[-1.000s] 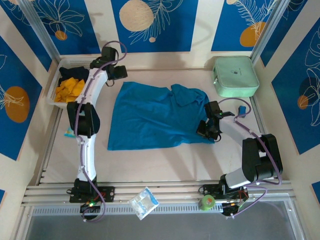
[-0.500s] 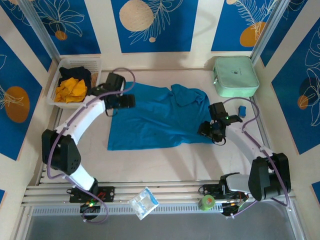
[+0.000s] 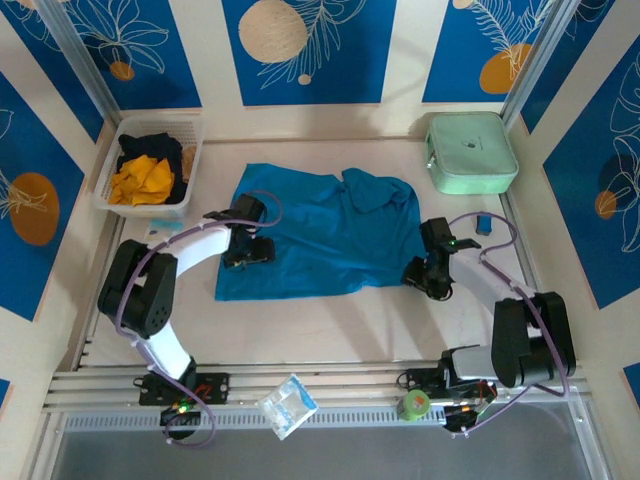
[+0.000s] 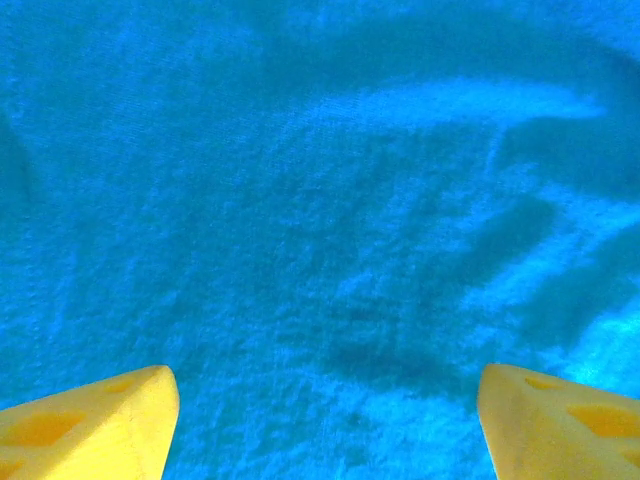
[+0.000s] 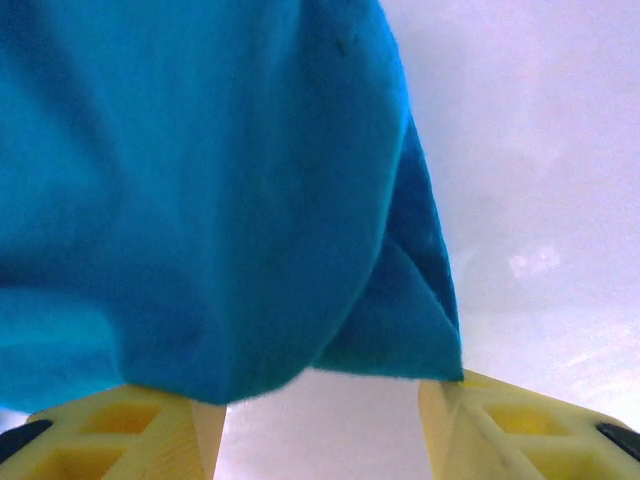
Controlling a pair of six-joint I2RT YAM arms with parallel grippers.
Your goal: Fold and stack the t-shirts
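Lying flat mid-worktop [image 3: 330, 325], the teal shirt [image 3: 320, 235] has the left tool [image 3: 250, 252] over its left side, fingers spread wide over the cloth, nothing pinched. Right tool [image 3: 425, 279] sits at the shirt's near right corner, jaws apart too, the folded corner drooping by its fingers, not clamped. Orange shirt [image 3: 140, 180] and black shirt [image 3: 150, 148] are bunched in the basket [image 3: 192, 135], back left.

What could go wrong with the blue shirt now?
The left tool hangs open over the blue shirt with no edge between its fingers, so a pinch might bunch it. The right tool is open at a doubled-over corner and might catch only one layer.
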